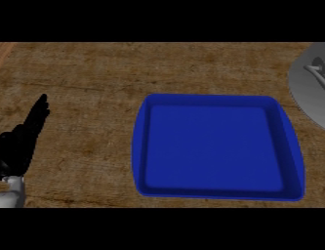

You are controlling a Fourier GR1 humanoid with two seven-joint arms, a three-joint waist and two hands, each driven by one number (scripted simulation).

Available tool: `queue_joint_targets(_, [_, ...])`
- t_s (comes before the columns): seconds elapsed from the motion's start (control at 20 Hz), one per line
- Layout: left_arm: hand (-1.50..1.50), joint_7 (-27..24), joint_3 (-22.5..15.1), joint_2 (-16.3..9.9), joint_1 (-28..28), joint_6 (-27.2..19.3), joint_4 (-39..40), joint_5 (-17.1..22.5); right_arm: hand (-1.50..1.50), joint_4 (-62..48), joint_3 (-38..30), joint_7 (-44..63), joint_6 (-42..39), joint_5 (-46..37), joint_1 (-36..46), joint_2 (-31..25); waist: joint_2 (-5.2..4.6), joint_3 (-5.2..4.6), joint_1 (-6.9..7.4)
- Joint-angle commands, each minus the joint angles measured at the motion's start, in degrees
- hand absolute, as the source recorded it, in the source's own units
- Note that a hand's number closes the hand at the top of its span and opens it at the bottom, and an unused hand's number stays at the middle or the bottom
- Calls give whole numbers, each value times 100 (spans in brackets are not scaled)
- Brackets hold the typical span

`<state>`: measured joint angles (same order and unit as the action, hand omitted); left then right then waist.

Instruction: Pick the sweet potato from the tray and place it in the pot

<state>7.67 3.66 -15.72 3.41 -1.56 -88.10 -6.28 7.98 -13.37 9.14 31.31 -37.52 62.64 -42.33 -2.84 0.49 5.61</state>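
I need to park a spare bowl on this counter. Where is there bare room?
Bare wood lies between the left hand and the blue tray, and along the far side beyond the tray. It is tightest at the right, between the tray and the pot.

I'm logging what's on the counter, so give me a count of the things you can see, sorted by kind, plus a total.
Blue tray: 1
Grey pot, partly cut off at the right edge: 1
Robot hand, the left one, resting open at the left: 1
Sweet potato: 0 in view
Total: 3
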Motion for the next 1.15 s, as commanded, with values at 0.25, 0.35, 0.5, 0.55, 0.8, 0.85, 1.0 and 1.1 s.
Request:
queue_joint_targets(0.25, [0,-55,133,-42,-44,14,125,52,-150,825,-1183,-1489,948,1178,4,155,56,7,-98])
queue_joint_targets(0.35, [0,-14,145,-33,-111,46,42,104,-150,878,-1479,-1795,1016,1482,-99,263,81,1,-102])
queue_joint_targets(0.5, [0,95,156,-97,-161,98,-110,107,-150,769,-1714,-2000,412,1753,-35,68,133,-16,-162])
queue_joint_targets(0.55, [0,119,73,19,-209,-36,-153,-2,-150,712,-1783,-2053,217,1835,-51,19,141,-18,-187])
queue_joint_targets(0.8, [0,-152,267,-78,-544,121,-87,143,-150,693,-2192,-2648,-312,2325,-356,60,186,-29,-281])
queue_joint_targets(0.85, [0,-311,385,-137,-537,86,142,100,-150,700,-2246,-2797,-341,2396,-560,68,199,-34,-347])
queue_joint_targets(1.0, [0,-15,460,-184,-373,74,33,108,-150,883,-2394,-3108,-718,2654,-976,-23,249,-40,-473])
queue_joint_targets(1.1, [0,-307,343,-4,-598,-47,133,-80,-150,1100,-2411,-3112,-627,2805,-1162,182,274,-46,-512])
